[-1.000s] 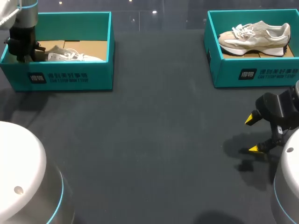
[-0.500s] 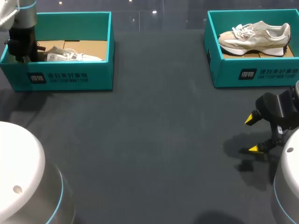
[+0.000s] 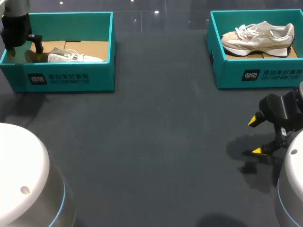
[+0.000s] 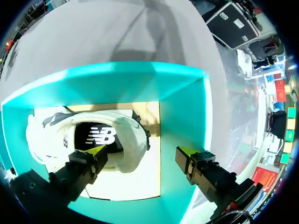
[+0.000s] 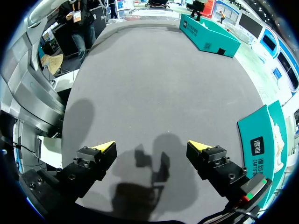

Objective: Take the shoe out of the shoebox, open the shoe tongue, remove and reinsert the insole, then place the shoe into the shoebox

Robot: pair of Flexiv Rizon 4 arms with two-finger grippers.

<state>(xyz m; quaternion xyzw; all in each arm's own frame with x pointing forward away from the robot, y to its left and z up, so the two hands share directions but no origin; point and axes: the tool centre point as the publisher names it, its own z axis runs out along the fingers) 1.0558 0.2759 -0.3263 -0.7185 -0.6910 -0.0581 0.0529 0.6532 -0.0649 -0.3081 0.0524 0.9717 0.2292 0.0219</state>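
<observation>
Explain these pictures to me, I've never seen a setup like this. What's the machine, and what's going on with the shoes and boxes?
This is a robot with two arms at a dark table. The wide picture looks down from above and behind it. The two round ones come from a camera on each wrist. Two teal boxes stand at the far side: the left shoebox holds the left shoe, and the right shoebox holds the right shoe. The left gripper hangs over the left shoebox, fingers open, one yellow tip above the shoe's opening. The right gripper hovers open over the table. Nothing is held.
</observation>
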